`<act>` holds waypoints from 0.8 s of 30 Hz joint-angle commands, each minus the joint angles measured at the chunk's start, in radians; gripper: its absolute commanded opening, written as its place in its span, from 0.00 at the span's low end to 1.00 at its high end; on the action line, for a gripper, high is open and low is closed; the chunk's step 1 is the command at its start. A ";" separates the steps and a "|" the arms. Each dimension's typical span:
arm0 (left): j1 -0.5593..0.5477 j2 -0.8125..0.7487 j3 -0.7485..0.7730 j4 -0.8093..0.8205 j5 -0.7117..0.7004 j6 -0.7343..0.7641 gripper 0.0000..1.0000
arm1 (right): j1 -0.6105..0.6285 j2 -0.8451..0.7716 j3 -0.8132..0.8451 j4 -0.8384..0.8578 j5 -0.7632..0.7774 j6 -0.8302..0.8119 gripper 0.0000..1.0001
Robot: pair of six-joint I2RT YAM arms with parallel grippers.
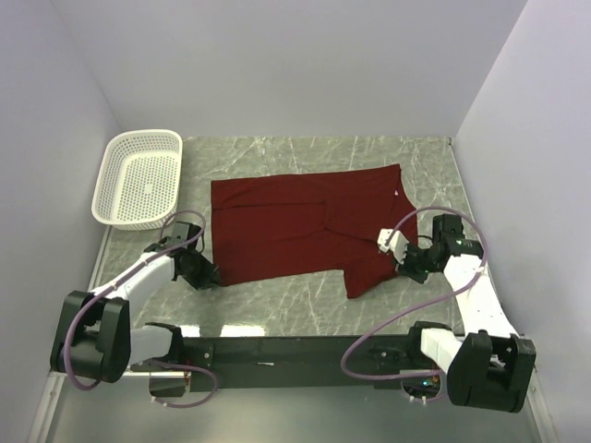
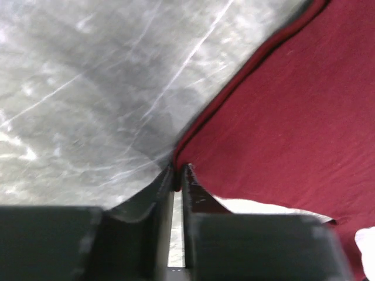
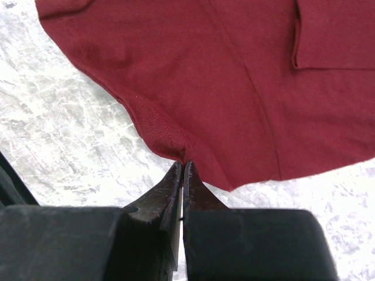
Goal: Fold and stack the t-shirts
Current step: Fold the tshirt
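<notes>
The shirt [image 1: 295,226] lies spread flat at the middle of the table [image 1: 277,309]; the basket [image 1: 138,175] stands in the far left corner. The left gripper [image 1: 211,275] sits at the shirt's near left corner; its fingers [image 2: 146,199] are closed to a thin slit, the hem edge pinched between the tips. The right gripper [image 1: 406,268] sits at the shirt's right side, toward the table's right edge; its fingers [image 3: 158,196] are pressed together on a puckered bit of hem.
</notes>
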 commanded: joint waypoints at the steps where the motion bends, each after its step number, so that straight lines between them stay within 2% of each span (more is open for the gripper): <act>1: -0.003 0.032 -0.012 0.046 -0.053 0.021 0.11 | -0.027 -0.033 0.000 -0.016 -0.040 -0.018 0.00; 7: -0.005 -0.076 0.029 0.017 -0.068 0.055 0.01 | -0.096 -0.048 0.033 -0.053 -0.080 -0.026 0.00; 10: 0.000 -0.109 0.060 0.013 -0.064 0.070 0.00 | -0.133 -0.041 0.056 -0.050 -0.112 -0.006 0.00; 14: 0.006 -0.077 0.105 0.016 -0.024 0.099 0.00 | -0.165 0.004 0.099 -0.041 -0.152 0.038 0.00; 24: 0.076 -0.037 0.203 0.020 0.013 0.161 0.00 | -0.270 0.137 0.314 -0.032 -0.273 0.175 0.00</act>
